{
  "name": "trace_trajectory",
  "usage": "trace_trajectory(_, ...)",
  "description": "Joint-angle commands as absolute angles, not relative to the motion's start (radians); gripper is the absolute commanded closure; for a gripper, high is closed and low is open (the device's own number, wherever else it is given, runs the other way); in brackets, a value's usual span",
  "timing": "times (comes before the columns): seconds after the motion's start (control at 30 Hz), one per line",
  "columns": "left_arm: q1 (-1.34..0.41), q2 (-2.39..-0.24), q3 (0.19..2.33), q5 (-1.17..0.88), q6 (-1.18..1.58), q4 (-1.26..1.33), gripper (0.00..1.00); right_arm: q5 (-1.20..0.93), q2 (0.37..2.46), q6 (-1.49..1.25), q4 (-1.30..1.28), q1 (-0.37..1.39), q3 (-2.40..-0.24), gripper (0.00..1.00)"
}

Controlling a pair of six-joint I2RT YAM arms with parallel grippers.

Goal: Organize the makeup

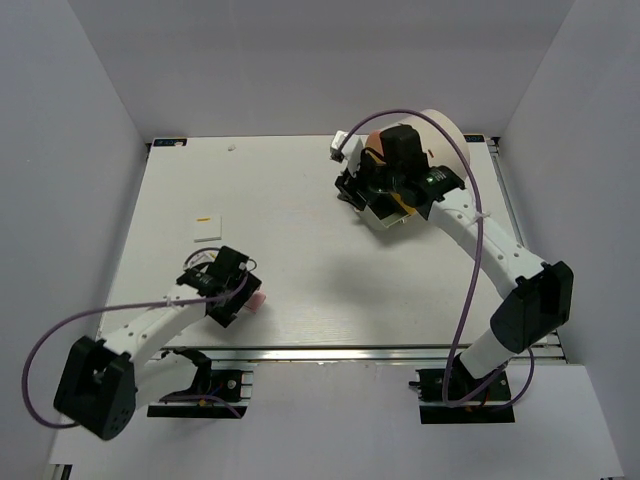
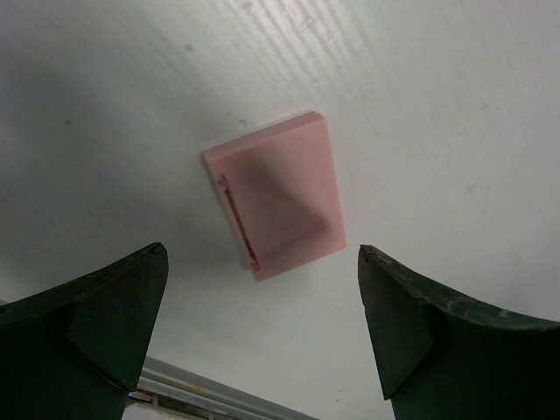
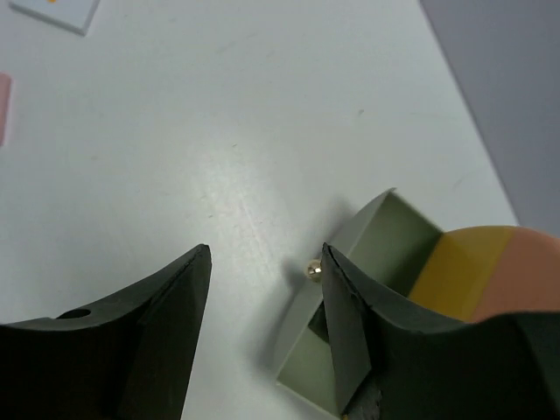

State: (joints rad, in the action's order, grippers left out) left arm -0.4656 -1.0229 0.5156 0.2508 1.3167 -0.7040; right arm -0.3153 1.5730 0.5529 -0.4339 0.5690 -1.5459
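Observation:
The flat pink square [image 2: 278, 197] lies on the white table near its front edge, and in the top view [image 1: 258, 301] it sits just right of my left gripper [image 1: 236, 292]. My left gripper [image 2: 262, 255] hovers over it, open and empty, with the square just beyond the fingertips. My right gripper [image 3: 265, 254] is open and empty at the pulled-out grey drawer [image 3: 389, 241] of the cream cylinder [image 1: 447, 133]. Its right finger [image 3: 350, 324] is beside the drawer's gold knob [image 3: 312, 269]. The lipsticks, compact and discs are not visible.
A small white card [image 1: 207, 226] with a yellow mark lies left of the middle; it also shows in the right wrist view [image 3: 57, 10]. Yellow [image 3: 455, 262] and orange [image 3: 525, 271] drawer fronts sit beside the grey drawer. Grey walls enclose the table.

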Motion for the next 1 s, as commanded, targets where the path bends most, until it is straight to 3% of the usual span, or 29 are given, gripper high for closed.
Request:
trace_trajectory(0.0, -0.462, -1.146, 0.620, 0.273, 1.295, -0.715, 0.02, -0.406, 1.556, 0.496, -0.466, 0.546, -1.509, 0.41)
trace_trajectory(0.33, -0.462, -1.469, 0.813, 0.252, 1.255, -0.815, 0.02, -0.469, 1.519, 0.423, -0.440, 0.457, -1.471, 0.41)
trace_trajectory(0.53, -0.462, -1.468, 0.769, 0.236, 1.256, -0.755, 0.05, -0.492, 1.508, 0.396, -0.434, 0.400, -1.468, 0.41)
trace_trajectory(0.63, -0.460, -1.470, 0.753, 0.244, 1.258, -0.724, 0.15, -0.503, 1.505, 0.382, -0.431, 0.380, -1.465, 0.41)
trace_trajectory(0.67, -0.460, -1.473, 0.749, 0.245, 1.259, -0.718, 0.20, -0.506, 1.505, 0.379, -0.433, 0.377, -1.462, 0.41)
trace_trajectory(0.7, -0.460, -1.477, 0.746, 0.247, 1.259, -0.713, 0.33, -0.509, 1.503, 0.376, -0.431, 0.376, -1.463, 0.41)
trace_trajectory(0.8, -0.460, -1.491, 0.735, 0.249, 1.259, -0.698, 0.52, -0.518, 1.499, 0.370, -0.433, 0.365, -1.463, 0.42)
trace_trajectory(0.97, -0.460, -1.477, 0.752, 0.232, 1.230, -0.666, 0.74, -0.538, 1.479, 0.368, -0.430, 0.327, -1.454, 0.41)
